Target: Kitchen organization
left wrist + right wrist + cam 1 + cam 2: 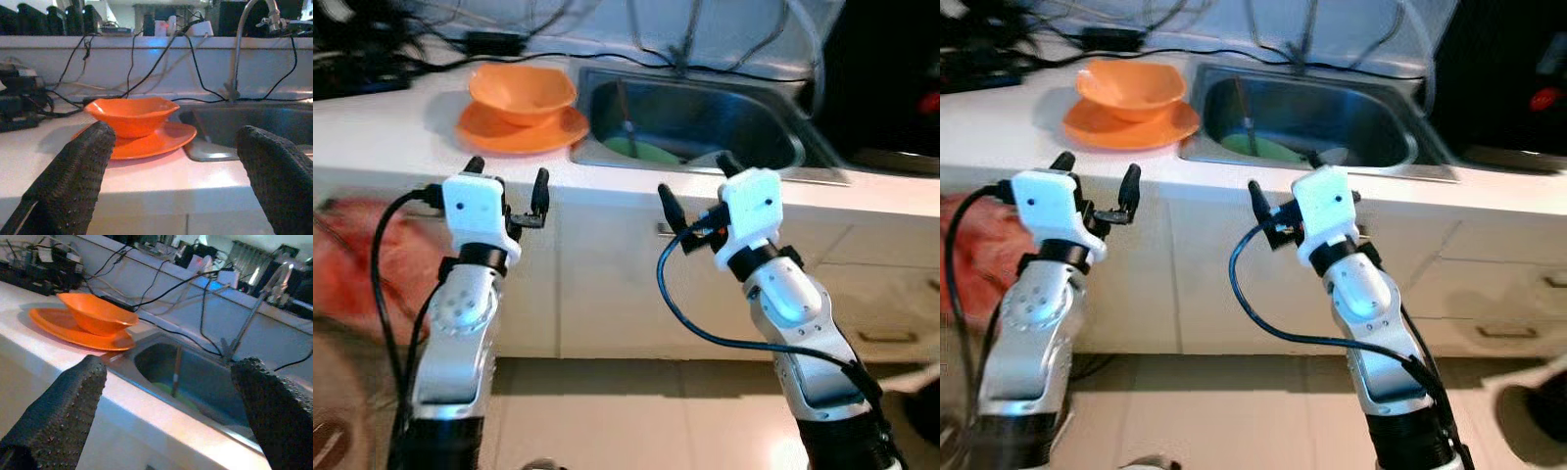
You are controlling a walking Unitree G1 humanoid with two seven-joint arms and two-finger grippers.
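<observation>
An orange bowl (524,90) sits on an orange plate (522,129) on the white counter (391,137), just left of the steel sink (729,110). Inside the sink lie a green dish (641,150) and an upright utensil (176,368). My left gripper (508,174) is open and empty, held at the counter's front edge, in front of the plate. My right gripper (695,178) is open and empty too, at the edge in front of the sink. In the left wrist view the bowl (132,115) lies ahead between the fingers (73,181).
A faucet (244,44) rises behind the sink. Cables and black devices (362,64) line the back of the counter. White cabinet fronts with a drawer handle (886,336) stand below the counter. A red blurred shape (352,264) is at the left, above the tiled floor (636,411).
</observation>
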